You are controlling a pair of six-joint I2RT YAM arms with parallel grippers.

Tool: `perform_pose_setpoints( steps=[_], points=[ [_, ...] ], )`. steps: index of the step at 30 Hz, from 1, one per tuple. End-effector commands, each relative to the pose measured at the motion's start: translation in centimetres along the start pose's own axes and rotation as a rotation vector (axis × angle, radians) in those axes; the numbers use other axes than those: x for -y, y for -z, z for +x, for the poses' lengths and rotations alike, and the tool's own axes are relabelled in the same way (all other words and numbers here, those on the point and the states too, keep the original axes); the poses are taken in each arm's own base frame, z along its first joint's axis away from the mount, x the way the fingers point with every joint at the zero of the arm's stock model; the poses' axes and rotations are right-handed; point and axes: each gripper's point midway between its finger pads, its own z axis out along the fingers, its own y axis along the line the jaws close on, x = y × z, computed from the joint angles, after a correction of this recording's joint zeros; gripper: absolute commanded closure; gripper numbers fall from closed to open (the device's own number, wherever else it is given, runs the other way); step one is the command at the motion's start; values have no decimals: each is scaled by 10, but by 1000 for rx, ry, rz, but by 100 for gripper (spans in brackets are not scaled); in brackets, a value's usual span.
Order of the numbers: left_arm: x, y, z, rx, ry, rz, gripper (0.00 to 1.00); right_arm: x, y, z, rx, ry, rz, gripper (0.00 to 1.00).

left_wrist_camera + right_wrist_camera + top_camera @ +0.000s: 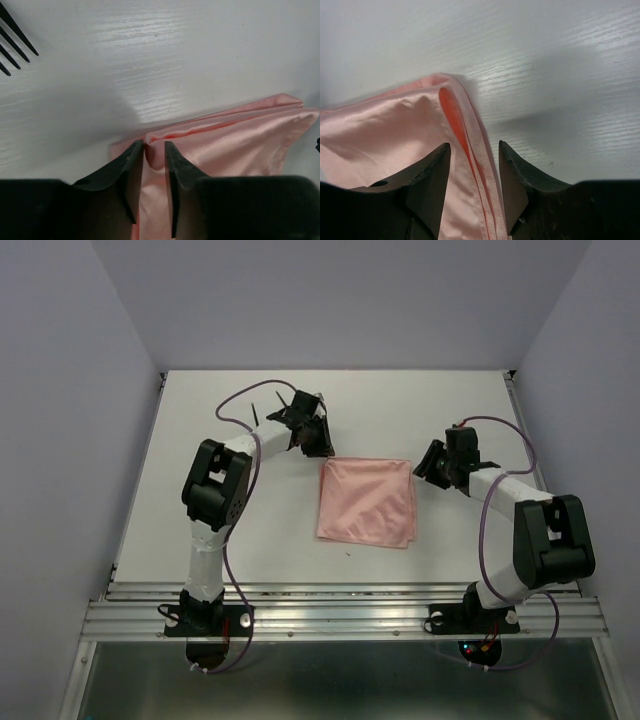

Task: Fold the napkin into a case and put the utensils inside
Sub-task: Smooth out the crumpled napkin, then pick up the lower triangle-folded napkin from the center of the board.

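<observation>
The pink napkin (365, 502) lies folded into a rough square in the middle of the white table. My left gripper (316, 445) sits at its far left corner. In the left wrist view the jaws (153, 150) stand narrow, with a raised fold of the napkin (235, 140) loose between them. My right gripper (430, 464) is at the far right corner. In the right wrist view it (474, 152) is open and straddles the layered edge of the napkin (395, 125). Black fork tines (12, 35) show at the top left of the left wrist view. The spoon is not clearly seen.
The white table (250, 530) has a metal rail (340, 615) along its near edge and grey walls on three sides. Purple cables (235, 405) loop off both arms. Slim dark pieces (258, 412) lie behind the left wrist.
</observation>
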Motion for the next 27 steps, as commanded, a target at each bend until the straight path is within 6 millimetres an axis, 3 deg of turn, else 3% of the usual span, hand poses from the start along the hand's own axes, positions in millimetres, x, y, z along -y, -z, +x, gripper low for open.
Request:
perform_pose_setpoints(
  steps=[1, 4, 6, 7, 13, 17, 21, 22, 24, 25, 27],
  points=[
    [2, 9, -18, 55, -4, -22, 61, -8, 11, -21, 65, 15, -5, 52],
    [2, 22, -27, 91, -8, -52, 57, -12, 13, -19, 53, 36, -12, 53],
    [-1, 31, -32, 118, -8, -75, 46, -12, 12, -18, 42, 40, -12, 53],
    [2, 41, -36, 138, -10, -76, 32, -14, 12, -17, 35, 45, -20, 53],
    [-5, 68, -39, 201, 1, -137, 30, -20, 8, -17, 15, 49, -44, 60],
    [14, 76, -29, 206, -27, -108, 49, -35, 3, -20, 7, 62, -74, 74],
    [33, 64, -9, 155, -56, -72, 68, -52, -7, -17, -24, 98, -89, 80],
    [38, 61, -7, 146, -60, -60, 74, -52, -8, -19, -20, 109, -84, 78],
    [47, 52, 3, 111, -74, -33, 76, -56, -11, -23, -10, 120, -77, 68],
    [50, 46, 8, 95, -79, -28, 76, -52, -17, -23, -13, 127, -58, 57],
    [65, 44, 13, 83, -101, -3, 76, -49, -25, -21, -33, 139, -39, 49]
  ],
)
